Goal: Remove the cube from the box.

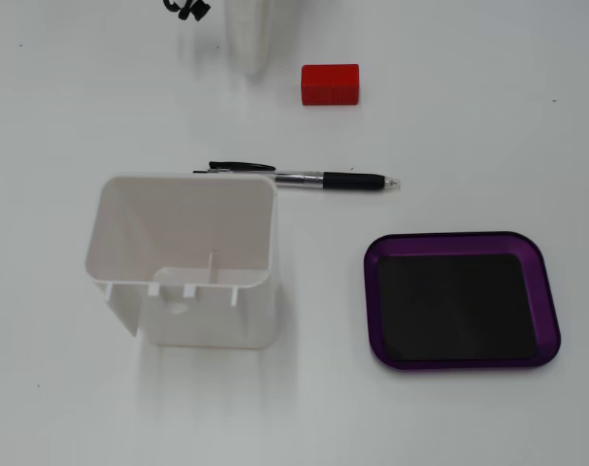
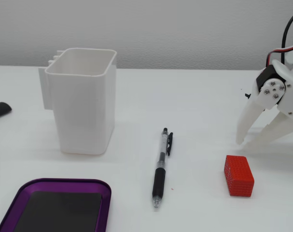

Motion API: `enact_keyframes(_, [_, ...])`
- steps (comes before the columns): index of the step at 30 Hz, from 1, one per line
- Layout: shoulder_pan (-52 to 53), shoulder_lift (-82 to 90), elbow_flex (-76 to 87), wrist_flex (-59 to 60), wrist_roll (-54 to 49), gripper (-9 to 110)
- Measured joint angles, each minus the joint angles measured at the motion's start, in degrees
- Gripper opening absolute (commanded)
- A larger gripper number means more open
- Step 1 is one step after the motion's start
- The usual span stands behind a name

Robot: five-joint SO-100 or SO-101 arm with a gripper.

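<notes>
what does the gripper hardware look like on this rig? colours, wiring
In a fixed view the gripper has two long tapered white plastic fingers, apparently 3D-printed. They hang from a white bracket with a round hub ringed by small screws, beside a black servo body. Red, black and white wires run off the top edge. No markings visible.
</notes>
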State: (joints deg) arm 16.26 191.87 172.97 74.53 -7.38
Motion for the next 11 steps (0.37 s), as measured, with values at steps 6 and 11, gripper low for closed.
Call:
enact_keyframes(6, [-9.05, 0.0, 0.0, -0.7, 0.09, 0])
enact_keyframes(11, [-10.9, 0.0, 0.18, -1.23, 2.02, 0])
